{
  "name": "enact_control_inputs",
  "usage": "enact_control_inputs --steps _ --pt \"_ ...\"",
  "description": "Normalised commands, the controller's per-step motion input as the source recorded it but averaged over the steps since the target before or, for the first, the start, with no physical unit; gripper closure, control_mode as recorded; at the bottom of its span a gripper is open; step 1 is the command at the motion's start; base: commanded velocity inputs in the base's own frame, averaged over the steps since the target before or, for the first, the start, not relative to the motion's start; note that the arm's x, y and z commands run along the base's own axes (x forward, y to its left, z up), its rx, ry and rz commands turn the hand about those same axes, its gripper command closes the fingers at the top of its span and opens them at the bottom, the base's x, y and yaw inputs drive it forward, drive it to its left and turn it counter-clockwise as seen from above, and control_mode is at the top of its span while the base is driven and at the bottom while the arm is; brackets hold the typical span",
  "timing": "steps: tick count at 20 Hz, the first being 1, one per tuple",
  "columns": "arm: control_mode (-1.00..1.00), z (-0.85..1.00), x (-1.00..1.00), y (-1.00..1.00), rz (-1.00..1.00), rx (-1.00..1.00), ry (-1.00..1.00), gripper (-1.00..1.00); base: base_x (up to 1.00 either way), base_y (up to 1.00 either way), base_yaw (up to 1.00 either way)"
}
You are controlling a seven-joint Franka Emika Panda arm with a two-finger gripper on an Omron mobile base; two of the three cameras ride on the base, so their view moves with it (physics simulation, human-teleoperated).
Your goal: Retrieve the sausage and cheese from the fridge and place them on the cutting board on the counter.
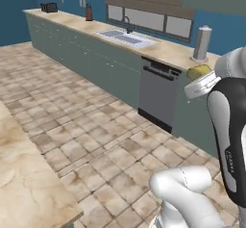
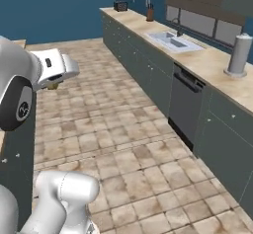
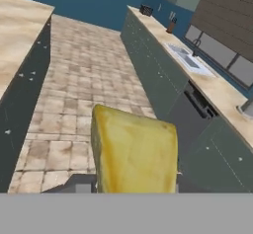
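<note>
Cheese shows yellow in the left base view, just past the white hand and level with the counter edge beyond the sink; right base view: the gripper hangs above the tiled floor; hand view: its jaws are clenched on the cheese, between two counters

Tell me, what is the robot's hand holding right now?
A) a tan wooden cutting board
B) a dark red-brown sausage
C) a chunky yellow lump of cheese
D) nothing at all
C: in the hand view the chunky yellow lump of cheese sits right between the fingertips of the gripper, and a bit of yellow also peeks out by the hand in the left base view.
</note>
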Motion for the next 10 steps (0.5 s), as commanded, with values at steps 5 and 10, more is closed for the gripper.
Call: enact_control_inputs --steps 5,10 --pt "1.00 0.00 0.00 0.00 0.00 0.00 0.00 1.00 1.00 0.00 0.34" --pt "1.00 0.00 0.00 0.00 0.00 0.00 0.00 1.00 1.00 0.00 0.39"
